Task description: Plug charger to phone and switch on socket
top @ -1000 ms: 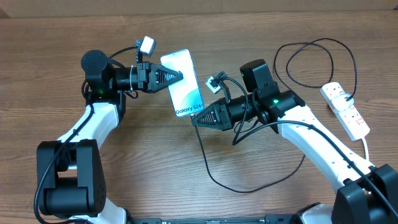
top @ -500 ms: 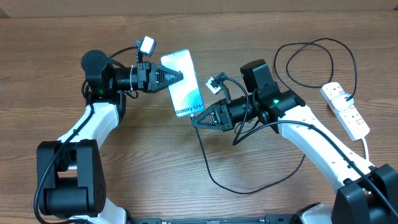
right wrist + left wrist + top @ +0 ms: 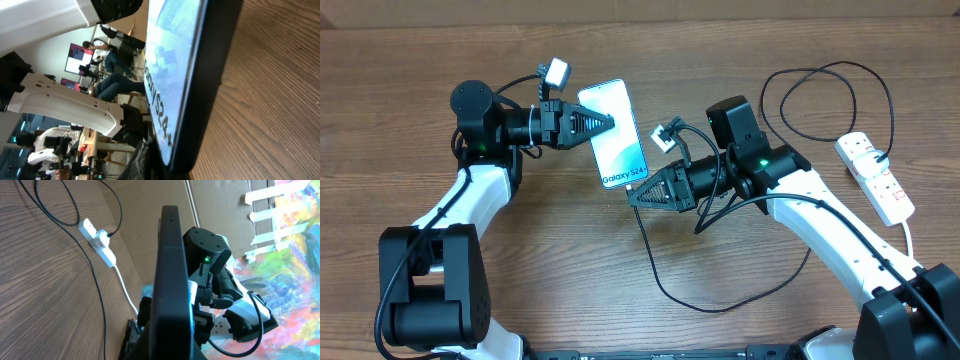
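The phone [image 3: 615,135], with its light blue "Galaxy S24" screen, is held tilted above the table. My left gripper [image 3: 603,122] is shut on its upper left side. In the left wrist view the phone shows as a dark edge [image 3: 172,265] between the jaws [image 3: 172,342]. My right gripper [image 3: 638,196] is closed at the phone's lower end, with the black charger cable [image 3: 705,308] trailing from it. In the right wrist view the phone [image 3: 190,75] runs slantwise down the middle of the frame. The plug tip is hidden. The white socket [image 3: 877,177] lies at the far right.
The charger cable loops across the table in front of the right arm and again behind it toward the socket. The socket [image 3: 97,235] and cable [image 3: 104,330] also show in the left wrist view. The thick white cord runs down from the socket's near end.
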